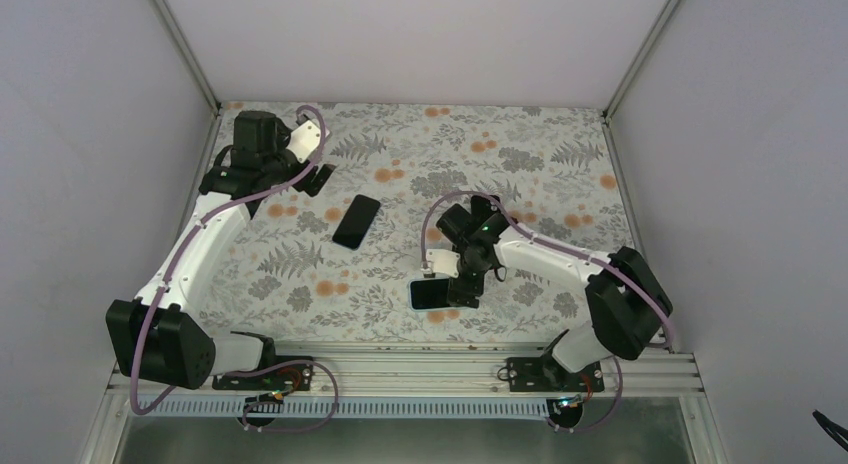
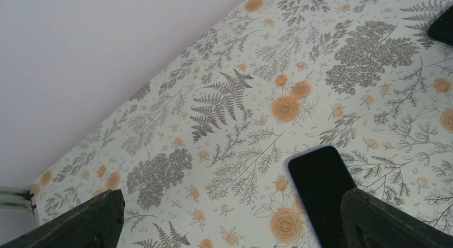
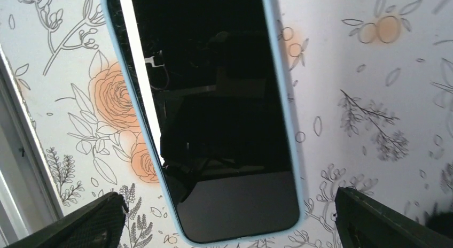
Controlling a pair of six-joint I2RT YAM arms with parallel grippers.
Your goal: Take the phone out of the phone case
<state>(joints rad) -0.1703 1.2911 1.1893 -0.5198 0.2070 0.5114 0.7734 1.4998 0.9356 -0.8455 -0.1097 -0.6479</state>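
My right claw [image 3: 229,205] is hanging wide open directly above the phone [image 3: 213,98] in its phone case [image 3: 295,168], its long axis running crosswise to the jaws, and I'm judging this arm the nearer.

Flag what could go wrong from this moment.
The cased phone lies flat, its light blue case showing only a thin rim, so the open right gripper may slip or clamp both together. It sits near the near edge of the table and could be pushed off. The open left gripper hovers by a bare black phone, possibly the wrong target.
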